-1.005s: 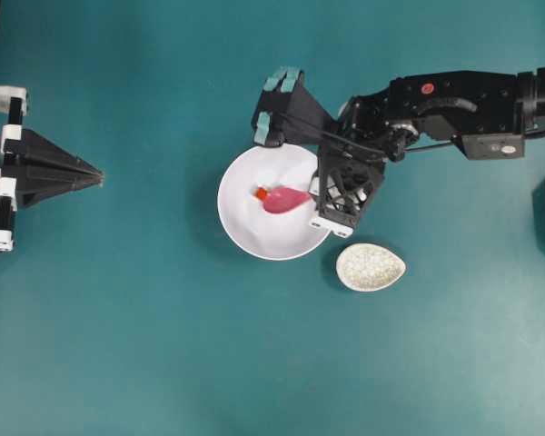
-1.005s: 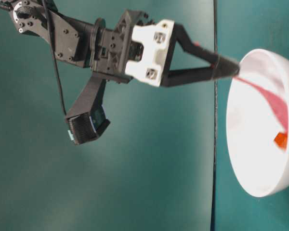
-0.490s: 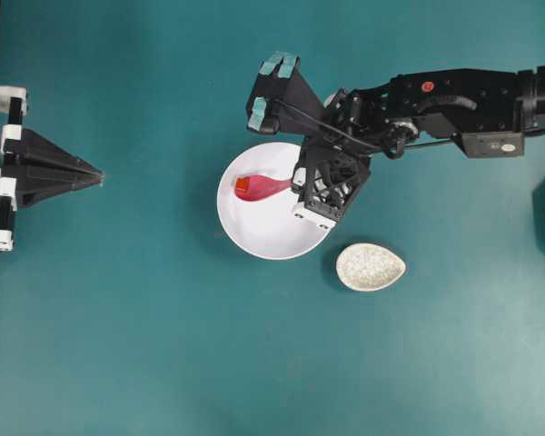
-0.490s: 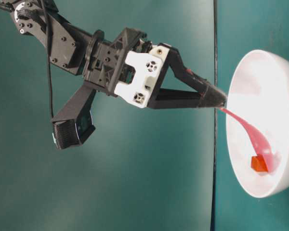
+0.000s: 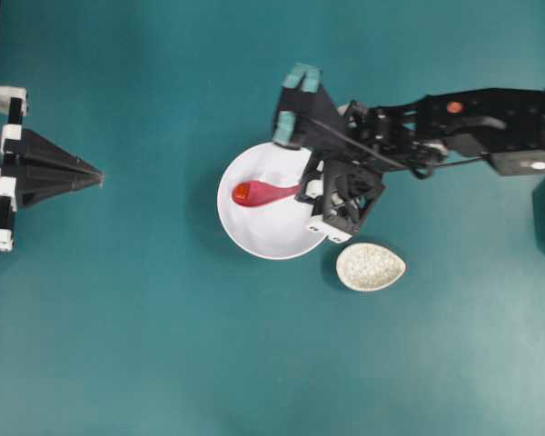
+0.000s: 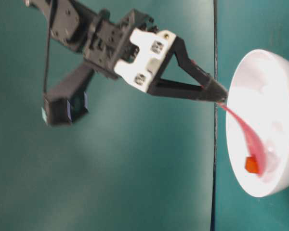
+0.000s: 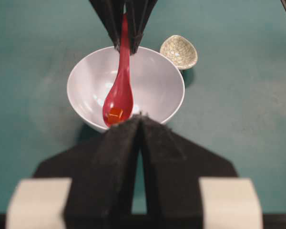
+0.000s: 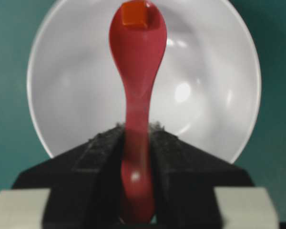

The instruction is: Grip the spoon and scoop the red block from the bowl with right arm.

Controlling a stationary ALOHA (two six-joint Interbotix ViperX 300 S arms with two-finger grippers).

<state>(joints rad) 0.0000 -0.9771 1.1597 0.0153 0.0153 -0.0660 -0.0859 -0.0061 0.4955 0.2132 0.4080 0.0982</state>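
My right gripper (image 5: 303,189) is shut on the handle of the magenta-pink spoon (image 5: 265,193) at the white bowl's (image 5: 274,238) right rim. The scoop reaches over the bowl's left side, and the small red block (image 5: 241,192) lies in it. In the right wrist view the spoon (image 8: 138,71) runs straight out from between the pads (image 8: 105,143), with the red block (image 8: 135,13) at its far tip over the bowl (image 8: 71,95). From table level the spoon (image 6: 245,137) slopes down into the bowl (image 6: 279,82). My left gripper (image 5: 100,178) rests shut at the far left.
A small speckled cream oval dish (image 5: 371,266) sits just right of and below the bowl, close to the right wrist. The same dish (image 7: 179,51) shows behind the bowl in the left wrist view. Teal tabletop (image 5: 163,345) surrounds everything.
The scoop swept from the bowl's middle to its left side, and the red block went from beside the scoop's tip into it. The right wrist shifted slightly right. The left arm stayed still.
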